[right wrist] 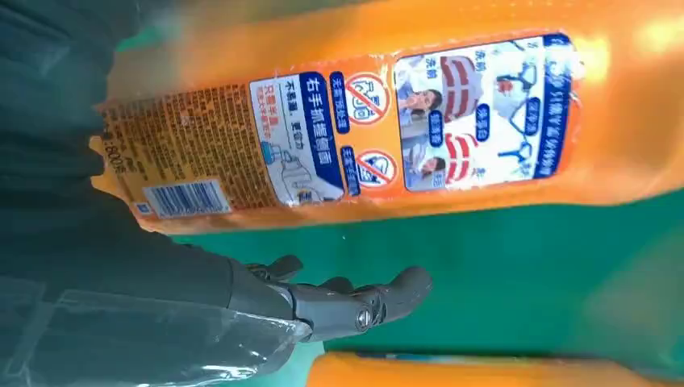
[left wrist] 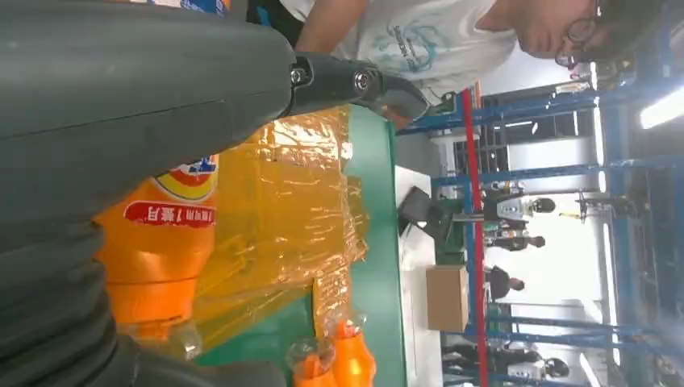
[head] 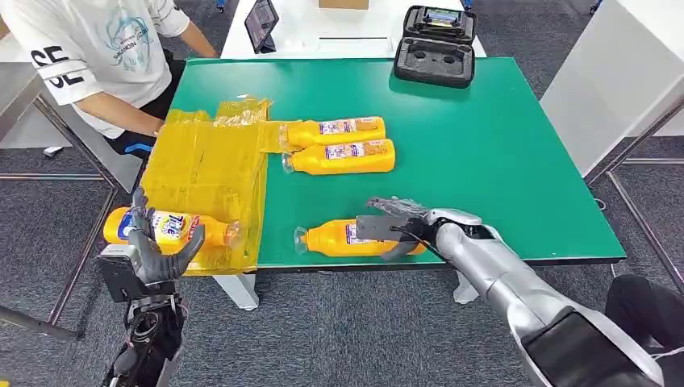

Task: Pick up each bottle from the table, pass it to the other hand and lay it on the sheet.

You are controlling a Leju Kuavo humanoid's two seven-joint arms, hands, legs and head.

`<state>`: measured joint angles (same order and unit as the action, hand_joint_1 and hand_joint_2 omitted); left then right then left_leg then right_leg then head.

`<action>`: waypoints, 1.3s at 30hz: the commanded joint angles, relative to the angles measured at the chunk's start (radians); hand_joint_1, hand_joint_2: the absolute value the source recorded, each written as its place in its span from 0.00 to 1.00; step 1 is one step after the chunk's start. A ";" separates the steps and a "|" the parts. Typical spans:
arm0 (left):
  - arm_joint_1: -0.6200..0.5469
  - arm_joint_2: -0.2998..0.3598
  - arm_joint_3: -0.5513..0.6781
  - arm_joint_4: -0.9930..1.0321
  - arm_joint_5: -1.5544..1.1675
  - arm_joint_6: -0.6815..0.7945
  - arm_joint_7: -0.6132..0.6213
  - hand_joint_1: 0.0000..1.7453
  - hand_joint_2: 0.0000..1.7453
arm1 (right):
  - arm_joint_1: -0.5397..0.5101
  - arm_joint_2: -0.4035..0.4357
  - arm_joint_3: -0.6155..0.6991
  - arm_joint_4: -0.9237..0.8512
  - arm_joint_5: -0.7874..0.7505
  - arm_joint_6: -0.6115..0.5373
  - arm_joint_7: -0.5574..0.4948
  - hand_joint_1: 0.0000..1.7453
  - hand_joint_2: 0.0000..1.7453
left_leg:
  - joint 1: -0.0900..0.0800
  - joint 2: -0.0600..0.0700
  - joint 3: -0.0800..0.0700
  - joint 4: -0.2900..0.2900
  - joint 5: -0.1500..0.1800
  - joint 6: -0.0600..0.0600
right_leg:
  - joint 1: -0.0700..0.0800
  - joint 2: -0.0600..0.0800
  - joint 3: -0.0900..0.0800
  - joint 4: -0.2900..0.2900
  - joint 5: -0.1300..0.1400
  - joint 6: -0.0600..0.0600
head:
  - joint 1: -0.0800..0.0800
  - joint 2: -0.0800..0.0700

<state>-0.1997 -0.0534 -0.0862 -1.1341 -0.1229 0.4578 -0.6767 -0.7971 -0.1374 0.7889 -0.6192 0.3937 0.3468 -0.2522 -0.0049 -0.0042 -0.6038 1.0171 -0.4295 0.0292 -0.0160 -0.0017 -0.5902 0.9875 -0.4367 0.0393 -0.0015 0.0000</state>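
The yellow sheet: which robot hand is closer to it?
Left. The left hand is over a bottle at the near edge of the yellow sheet; the right hand is off to the side, over another bottle.

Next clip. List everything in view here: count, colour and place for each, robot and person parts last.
table: one, green top, centre.
sheet: one, yellow see-through plastic, crumpled over the table's left edge.
bottles: four, orange, all lying down. Two side by side mid-table; one at the near edge; one at the sheet's near-left corner.
case: one, black, open, far edge.
tablet: one, dark, on the white table beyond.
box: one, brown cardboard, background.
person: one, white shirt, far left, by the sheet.
left hand: over the corner bottle.
right hand: fingers spread at the near-edge bottle.
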 commanded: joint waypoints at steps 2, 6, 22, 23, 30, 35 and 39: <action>-0.004 -0.004 0.006 0.052 0.004 -0.009 0.007 0.00 1.00 | -0.060 0.032 0.074 0.128 0.013 -0.007 0.015 0.00 1.00 | 0.001 0.001 0.003 -0.001 -0.001 -0.002 | 0.001 0.001 0.002 -0.001 0.000 -0.001 | 0.000 0.000; 0.003 -0.009 0.003 0.047 0.001 -0.012 0.009 0.00 1.00 | -0.068 0.034 0.080 0.151 0.005 0.013 0.013 0.00 1.00 | 0.000 0.001 0.002 0.000 -0.001 -0.001 | 0.001 0.001 0.002 0.000 0.000 -0.001 | 0.000 0.000; -0.001 -0.011 0.002 0.056 -0.002 -0.018 0.016 0.00 1.00 | -0.057 0.035 0.101 0.161 0.021 -0.001 0.022 0.00 1.00 | 0.001 0.000 0.004 -0.001 -0.001 -0.002 | 0.001 0.000 0.004 -0.001 -0.001 -0.002 | 0.000 0.000; -0.002 -0.011 0.000 0.060 -0.002 -0.020 0.016 0.00 1.00 | -0.053 0.033 0.099 0.163 0.014 0.005 0.018 0.00 1.00 | 0.001 0.000 0.002 -0.001 0.000 -0.001 | 0.001 0.000 0.002 -0.001 0.000 -0.001 | 0.000 0.000; -0.008 -0.014 -0.008 0.086 0.006 -0.027 0.016 0.00 1.00 | -0.042 0.034 0.096 0.183 0.015 -0.023 0.037 0.93 1.00 | 0.001 -0.001 0.003 -0.001 0.000 -0.002 | 0.001 -0.001 0.004 -0.001 0.000 -0.001 | 0.000 0.000; -0.016 -0.015 -0.014 0.096 0.007 -0.032 0.016 0.00 1.00 | -0.030 0.031 0.085 0.186 0.008 -0.038 0.039 1.00 1.00 | 0.002 -0.002 0.005 -0.002 0.000 -0.002 | 0.002 -0.002 0.006 -0.002 -0.001 -0.002 | 0.000 0.000; -0.020 -0.016 -0.014 0.098 0.008 -0.032 0.017 0.00 1.00 | -0.027 0.030 0.084 0.183 0.008 -0.044 0.038 1.00 1.00 | 0.002 -0.002 0.005 -0.002 0.000 -0.002 | 0.002 -0.003 0.006 -0.003 -0.001 -0.002 | 0.000 0.000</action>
<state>-0.1803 -0.0641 -0.0862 -1.1059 -0.1186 0.4280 -0.6649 -0.8249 -0.1114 0.8431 -0.5032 0.4055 0.3025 -0.2186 -0.0050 -0.0042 -0.6025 1.0172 -0.4295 0.0292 -0.0162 -0.0017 -0.5894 0.9872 -0.4367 0.0393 -0.0015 0.0000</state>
